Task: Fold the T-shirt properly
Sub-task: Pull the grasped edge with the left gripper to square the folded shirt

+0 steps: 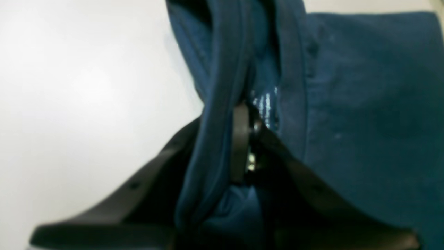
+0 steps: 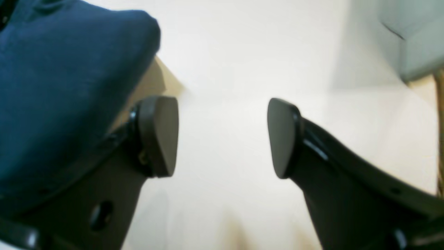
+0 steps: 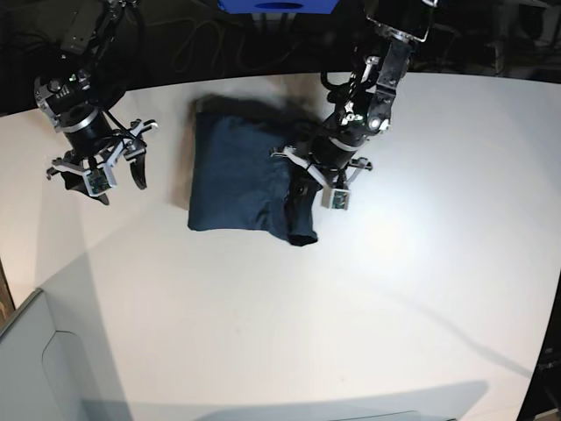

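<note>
A wide white table (image 3: 351, 298) fills most of the base view, with a dark room behind its far edge where cables and a blue box (image 3: 279, 5) show. Near the middle of the far half lies the T-shirt (image 3: 237, 175), dark navy, already folded into a rough rectangle, with a narrower flap of cloth hanging down at its near right corner. A pale grey panel (image 3: 44, 368) stands at the near left corner of the table.

The left gripper (image 3: 307, 175) sits over the shirt's right edge, its black jaws drawn close together and pinching a gathered ridge of the blue fabric. In the left wrist view the cloth runs up between the two fingers (image 1: 239, 146) and folds over one of them, and a small pale printed label shows blurred just above the pinch; the rest of the shirt lies flat to the right.

The right gripper (image 2: 222, 135) hangs over bare table well to the left of the shirt, its two dark pads (image 2: 163, 135) spread wide with nothing between them. In the right wrist view a rounded edge of the shirt fills the upper left corner, apart from the pads
</note>
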Available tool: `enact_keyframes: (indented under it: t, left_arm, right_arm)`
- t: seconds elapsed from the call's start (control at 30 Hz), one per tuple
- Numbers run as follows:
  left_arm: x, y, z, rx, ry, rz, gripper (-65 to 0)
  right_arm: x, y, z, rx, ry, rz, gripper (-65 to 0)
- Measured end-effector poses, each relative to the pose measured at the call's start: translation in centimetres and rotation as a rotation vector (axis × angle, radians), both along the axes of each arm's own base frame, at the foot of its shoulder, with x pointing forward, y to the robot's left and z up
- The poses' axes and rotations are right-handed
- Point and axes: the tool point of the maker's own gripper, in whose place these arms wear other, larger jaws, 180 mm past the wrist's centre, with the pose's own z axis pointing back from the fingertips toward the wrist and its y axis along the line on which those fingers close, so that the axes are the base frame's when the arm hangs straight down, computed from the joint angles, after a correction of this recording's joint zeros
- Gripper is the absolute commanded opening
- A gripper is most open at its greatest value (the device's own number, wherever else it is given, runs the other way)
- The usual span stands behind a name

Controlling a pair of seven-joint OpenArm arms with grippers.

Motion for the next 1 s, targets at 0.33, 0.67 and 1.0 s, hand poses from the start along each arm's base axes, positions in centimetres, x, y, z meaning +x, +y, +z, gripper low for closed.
enact_keyframes:
  t: [0.33,0.67,1.0]
  left_arm:
    - [2.7,-8.0,-0.2,0.246,-0.082,-0.743,-65.0]
    - [5.5,-10.3,0.6,0.437,-0.129,-1.056,-65.0]
    - [5.3,-11.7,0.4,0.594,-0.247,-1.192,-63.3]
  right_arm:
    - [-3.5,-6.0,-0.7,-0.044,0.046,-0.196,-27.2]
    - [-6.3,-7.3,-0.6,-0.04,0.063,-0.303,-27.2]
    - [-7.0,-6.5,-0.5,-0.03,0.066,-0.309,-27.2]
